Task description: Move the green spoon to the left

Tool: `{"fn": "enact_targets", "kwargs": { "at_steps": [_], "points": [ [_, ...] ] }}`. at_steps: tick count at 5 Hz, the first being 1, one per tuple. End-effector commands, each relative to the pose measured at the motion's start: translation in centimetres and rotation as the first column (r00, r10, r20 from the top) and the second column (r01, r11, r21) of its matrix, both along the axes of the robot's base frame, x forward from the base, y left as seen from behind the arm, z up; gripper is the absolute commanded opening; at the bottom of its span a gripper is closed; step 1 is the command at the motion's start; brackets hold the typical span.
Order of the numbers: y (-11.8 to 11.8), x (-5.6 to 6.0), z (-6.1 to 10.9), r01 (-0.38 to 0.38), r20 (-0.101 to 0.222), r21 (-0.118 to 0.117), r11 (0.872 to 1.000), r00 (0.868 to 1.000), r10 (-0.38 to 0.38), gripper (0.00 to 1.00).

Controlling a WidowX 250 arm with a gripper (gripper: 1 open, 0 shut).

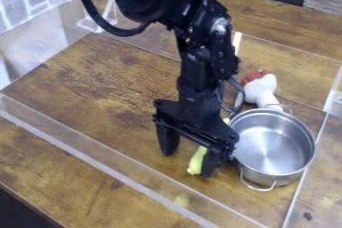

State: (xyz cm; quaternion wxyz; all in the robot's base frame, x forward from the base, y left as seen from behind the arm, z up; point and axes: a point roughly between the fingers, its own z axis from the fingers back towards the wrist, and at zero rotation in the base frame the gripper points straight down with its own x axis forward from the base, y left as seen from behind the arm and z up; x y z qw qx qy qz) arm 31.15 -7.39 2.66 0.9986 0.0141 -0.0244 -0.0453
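The green spoon (198, 160) lies on the wooden table just left of the steel pot; only the lower end of its pale yellow-green handle shows, the rest hidden behind my gripper. My gripper (190, 154) stands open, pointing down, with one finger (166, 139) on the left of the handle and the other on the right, next to the pot. Whether the fingers touch the spoon I cannot tell.
A shiny steel pot (277, 147) sits right beside the spoon. A red-and-white mushroom toy (261, 87) lies behind the pot. Clear acrylic walls (94, 162) fence the wooden table (94, 92). A clear plastic stand (96, 12) is at the back left.
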Motion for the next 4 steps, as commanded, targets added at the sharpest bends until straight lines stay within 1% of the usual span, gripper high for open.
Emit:
{"fn": "enact_targets", "kwargs": {
  "at_steps": [1, 2, 3, 4],
  "points": [
    [2.4, 1.0, 1.2, -0.004, 0.051, 0.000, 1.000, 0.999, 0.004, 1.00],
    [1.9, 0.1, 1.5, -0.055, 0.055, -0.003, 0.998, 0.997, 0.055, 1.00],
    [1.1, -0.5, 2.0, -0.098, 0.057, -0.005, 0.995, 0.993, 0.099, 1.00],
    [-0.3, -0.8, 2.0, -0.110, 0.061, -0.011, 0.994, 0.992, 0.111, 1.00]
  ]
}}
